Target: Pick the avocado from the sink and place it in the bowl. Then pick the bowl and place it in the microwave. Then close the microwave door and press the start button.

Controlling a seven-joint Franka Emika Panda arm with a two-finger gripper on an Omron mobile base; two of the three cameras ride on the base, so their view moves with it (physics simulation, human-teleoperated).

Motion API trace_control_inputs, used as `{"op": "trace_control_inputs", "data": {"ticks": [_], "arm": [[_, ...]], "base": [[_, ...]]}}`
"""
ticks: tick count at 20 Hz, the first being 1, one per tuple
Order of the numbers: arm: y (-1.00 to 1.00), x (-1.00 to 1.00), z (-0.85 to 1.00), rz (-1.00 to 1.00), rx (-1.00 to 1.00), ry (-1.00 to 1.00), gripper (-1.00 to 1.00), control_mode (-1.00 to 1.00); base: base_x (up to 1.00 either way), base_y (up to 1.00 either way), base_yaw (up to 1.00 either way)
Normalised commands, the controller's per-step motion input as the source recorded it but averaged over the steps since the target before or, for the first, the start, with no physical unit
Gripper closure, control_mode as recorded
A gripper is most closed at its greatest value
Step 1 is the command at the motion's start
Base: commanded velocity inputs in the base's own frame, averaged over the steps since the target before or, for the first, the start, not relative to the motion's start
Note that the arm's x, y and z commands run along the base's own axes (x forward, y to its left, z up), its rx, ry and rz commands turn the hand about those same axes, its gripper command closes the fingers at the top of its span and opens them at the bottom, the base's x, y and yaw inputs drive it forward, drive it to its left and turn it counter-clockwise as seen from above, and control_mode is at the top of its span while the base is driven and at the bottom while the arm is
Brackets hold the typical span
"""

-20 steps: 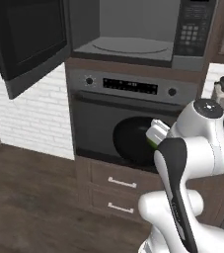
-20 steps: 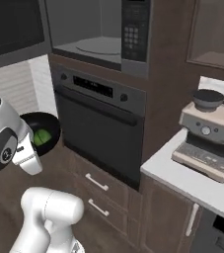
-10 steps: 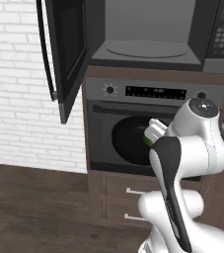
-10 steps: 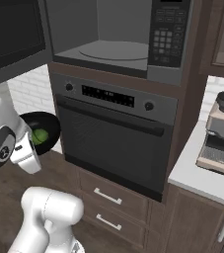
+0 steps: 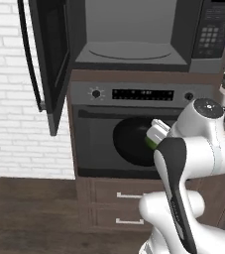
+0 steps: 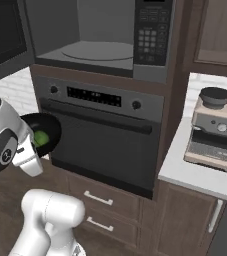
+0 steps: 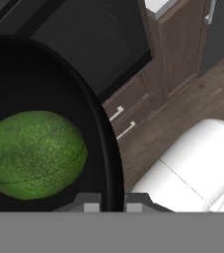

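hand (image 7: pixel 108 200): I see it pinching the bowl (image 7: pixel 44 89) rim
avocado (image 7: pixel 33 154): inside bowl
bowl: below open microwave (image 5: pixel 134 34), probably level with the oven (image 5: pixel 104 134)

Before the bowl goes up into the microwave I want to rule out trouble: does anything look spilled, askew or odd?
Nothing stands out. The avocado sits inside the bowl, which the gripper clamps by its rim in front of the oven. The microwave door hangs wide open, and the microwave cavity is ready.
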Motion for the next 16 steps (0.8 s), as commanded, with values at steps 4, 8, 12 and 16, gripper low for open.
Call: {"op": "trace_control_inputs", "data": {"ticks": [4, 8, 12, 16], "arm": [[0.00, 0.00, 0.00, 0.00, 0.00, 0.00, 1.00, 1.00], [0.00, 0.00, 0.00, 0.00, 0.00, 0.00, 1.00, 1.00], [0.00, 0.00, 0.00, 0.00, 0.00, 0.00, 1.00, 1.00], [0.00, 0.00, 0.00, 0.00, 0.00, 0.00, 1.00, 1.00]], "base": [[0.42, 0.04, -0.38], [0.64, 0.30, -0.27], [0.77, 0.43, -0.15], [0.55, 0.60, -0.13]]}}
